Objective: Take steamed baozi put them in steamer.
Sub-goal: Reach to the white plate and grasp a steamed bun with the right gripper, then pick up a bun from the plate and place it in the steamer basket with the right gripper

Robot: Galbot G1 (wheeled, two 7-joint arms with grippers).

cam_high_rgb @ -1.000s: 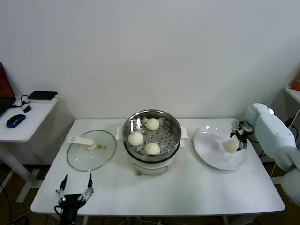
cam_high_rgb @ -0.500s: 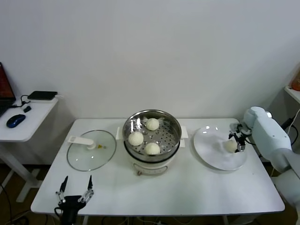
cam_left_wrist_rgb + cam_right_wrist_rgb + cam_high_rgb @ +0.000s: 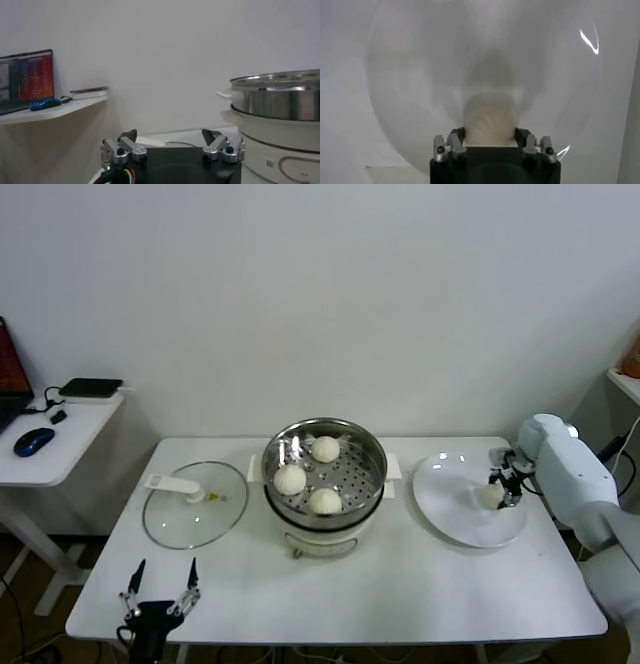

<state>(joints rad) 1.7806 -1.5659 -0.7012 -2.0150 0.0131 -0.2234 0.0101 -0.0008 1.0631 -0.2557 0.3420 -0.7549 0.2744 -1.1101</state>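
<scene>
Three cream-white baozi point(image 3: 290, 479) lie in the shiny steel steamer point(image 3: 372, 446) at the table's middle. A fourth baozi point(image 3: 491, 496) rests on the white plate point(image 3: 450, 504) at the right; it also shows in the right wrist view point(image 3: 489, 120). My right gripper point(image 3: 503, 484) is down at the plate, and its fingers point(image 3: 456, 137) are around this baozi, not yet pressing it. My left gripper point(image 3: 160, 579) is parked open and empty at the table's front left edge; it also shows in the left wrist view point(image 3: 170, 140).
A flat glass lid point(image 3: 195, 504) with a white handle lies left of the steamer. A side desk point(image 3: 50, 434) with a mouse stands at the far left. The steamer's wall point(image 3: 280, 97) is well away from the left gripper.
My right arm has moved a little left and down over the plate, bringing its fingers around the baozi. The left arm has not moved.
</scene>
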